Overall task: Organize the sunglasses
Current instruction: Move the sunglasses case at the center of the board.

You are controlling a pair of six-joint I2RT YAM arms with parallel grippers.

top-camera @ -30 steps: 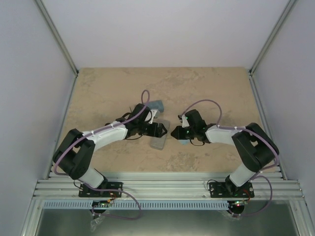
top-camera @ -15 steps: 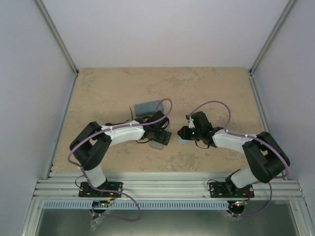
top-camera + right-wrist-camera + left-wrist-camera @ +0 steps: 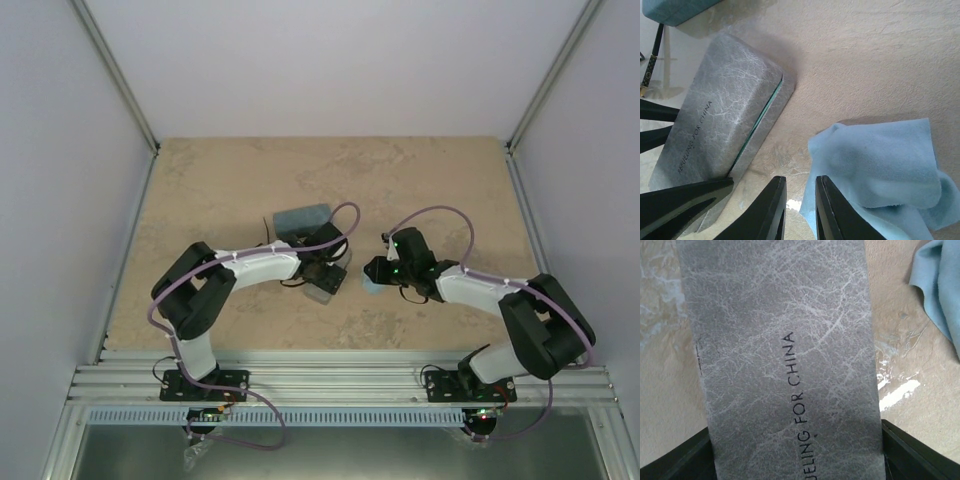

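A thin dark sunglasses arm (image 3: 654,55) with a gold mark shows at the left edge of the right wrist view; its lenses are out of view. The red pair is not in view. My left gripper (image 3: 328,274) straddles the closed grey case (image 3: 322,292), which fills the left wrist view (image 3: 775,340); a finger (image 3: 920,455) presses each long side. My right gripper (image 3: 800,210) hovers low with its fingers a narrow gap apart and nothing between them, at the edge of a light blue cloth (image 3: 880,165).
A blue-grey case (image 3: 300,216) lies just behind the left gripper, and its corner shows in the right wrist view (image 3: 675,10). The cloth (image 3: 372,288) lies between the two grippers. Enclosure walls border the table on three sides.
My left arm has turned and come down, uncovering more of the blue-grey case, and its gripper now straddles the grey case. My right gripper has shifted slightly right, away from the case.
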